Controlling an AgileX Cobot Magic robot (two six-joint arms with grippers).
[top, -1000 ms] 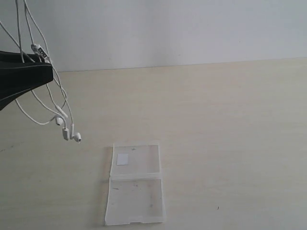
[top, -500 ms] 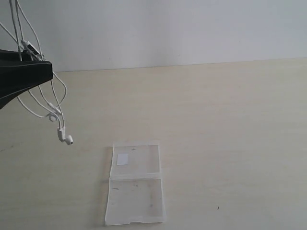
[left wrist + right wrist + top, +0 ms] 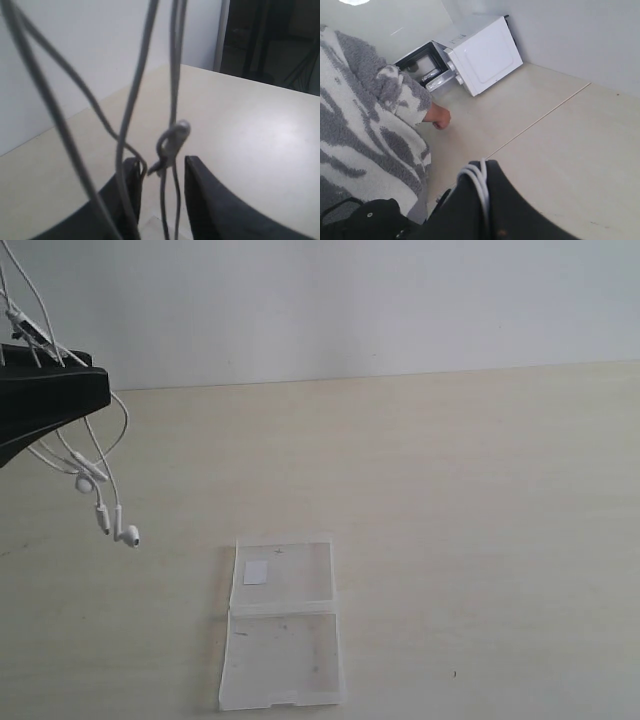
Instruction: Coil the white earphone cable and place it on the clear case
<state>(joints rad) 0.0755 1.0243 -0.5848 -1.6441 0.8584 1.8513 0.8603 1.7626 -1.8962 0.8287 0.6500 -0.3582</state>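
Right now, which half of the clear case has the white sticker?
The far half, upper in the exterior view: white sticker near its left edge. The near half shows only scuffs.

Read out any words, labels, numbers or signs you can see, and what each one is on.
None can be read.
White sticker on the clear case: looks blank.
Tiny mark beside it: too small to read.
White appliance: no legible label.
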